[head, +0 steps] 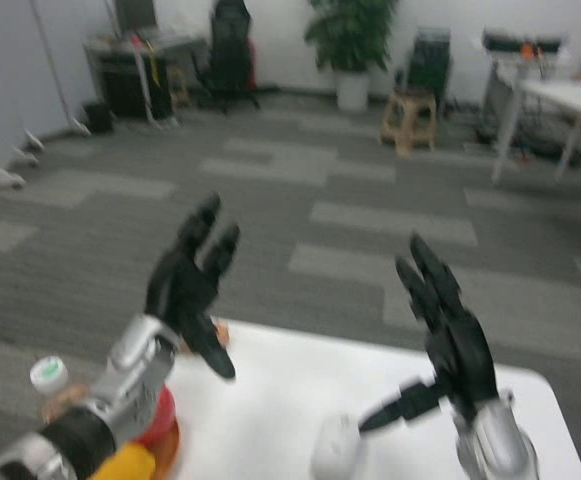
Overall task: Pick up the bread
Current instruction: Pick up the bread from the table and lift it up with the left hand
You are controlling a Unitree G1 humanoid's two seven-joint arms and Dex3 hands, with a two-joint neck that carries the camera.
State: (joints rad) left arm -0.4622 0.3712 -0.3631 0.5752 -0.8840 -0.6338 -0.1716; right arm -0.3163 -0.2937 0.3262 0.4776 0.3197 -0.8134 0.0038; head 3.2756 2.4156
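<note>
Both hands are raised above the white table (290,390), fingers spread and holding nothing. My left hand (192,285) hangs over the table's far left corner. My right hand (448,335) is over the right side, its thumb pointing left. A small orange-tan thing (220,336) peeks out just behind the left hand; blur keeps me from telling whether it is the bread. No other bread-like shape shows plainly.
A bottle with a white cap (48,377) stands at the left. Beside my left forearm are a red item (162,415) and a yellow item (130,465). A pale rounded object (335,450) sits near the right thumb. Grey carpet lies beyond the far edge.
</note>
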